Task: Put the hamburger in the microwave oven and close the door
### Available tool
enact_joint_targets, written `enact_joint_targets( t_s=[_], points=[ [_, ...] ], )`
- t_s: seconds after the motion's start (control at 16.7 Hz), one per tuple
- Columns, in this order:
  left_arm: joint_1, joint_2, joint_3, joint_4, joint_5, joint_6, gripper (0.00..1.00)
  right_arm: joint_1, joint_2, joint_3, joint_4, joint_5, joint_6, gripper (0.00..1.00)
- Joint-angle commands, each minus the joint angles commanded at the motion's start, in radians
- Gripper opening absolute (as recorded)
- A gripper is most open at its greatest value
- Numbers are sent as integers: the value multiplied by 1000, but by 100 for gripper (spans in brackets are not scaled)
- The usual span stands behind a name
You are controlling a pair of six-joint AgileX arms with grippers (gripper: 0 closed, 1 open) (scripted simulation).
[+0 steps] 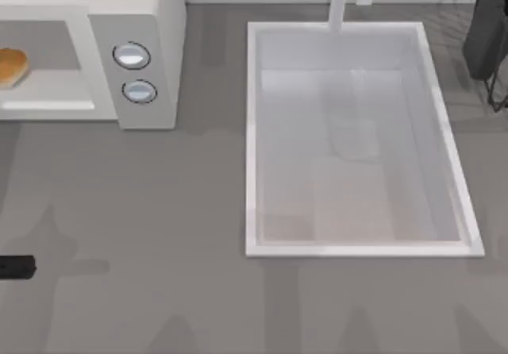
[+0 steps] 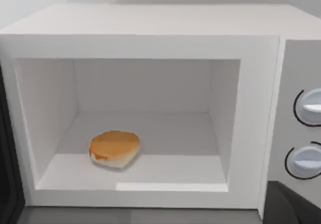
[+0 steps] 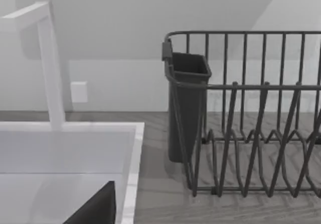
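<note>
From above, a short dark piece of my left arm (image 1: 16,267) pokes in at the table's left edge, at about eight o'clock from the table's middle; I cannot tell from it whether my left gripper is spread or pinched. The hamburger (image 1: 11,67) lies well apart from that arm, at roughly twelve o'clock from it, sitting on the pale floor of the microwave oven (image 1: 151,21) at the table's far left. My left wrist camera looks straight into the open cavity: the hamburger (image 2: 114,148) rests flat on the cavity floor, toward the left wall and near the front lip, touching nothing but the floor. The microwave oven (image 2: 150,25) shows its white top and frame, and its two round knobs (image 2: 307,133) stand stacked on the front panel at three o'clock from the bun. A dark edge at the left of that view may be the door (image 2: 6,184), swung open; I cannot tell more of it. Moving right on the table, the large white sink (image 1: 456,171) sits at three o'clock from the microwave oven, with a white faucet (image 1: 340,5) at its far rim. Farther right, at about two o'clock from the table's middle, stands a dark dish rack (image 3: 261,133) with a cup-like bin (image 3: 185,108) hung on its side.
</note>
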Motion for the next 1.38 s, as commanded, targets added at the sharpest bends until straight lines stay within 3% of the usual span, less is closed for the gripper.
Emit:
enact_joint_targets(
  t_s=[0.66, 1.14, 1.38],
  points=[
    [22, 100, -2, 104, 24, 2, 0, 0, 0, 0, 0, 0, 0, 100],
    [145, -53, 52, -106, 147, 0, 0, 0, 0, 0, 0, 0, 0, 100],
    [155, -64, 55, -118, 158, 0, 0, 0, 0, 0, 0, 0, 0, 100]
  ],
)
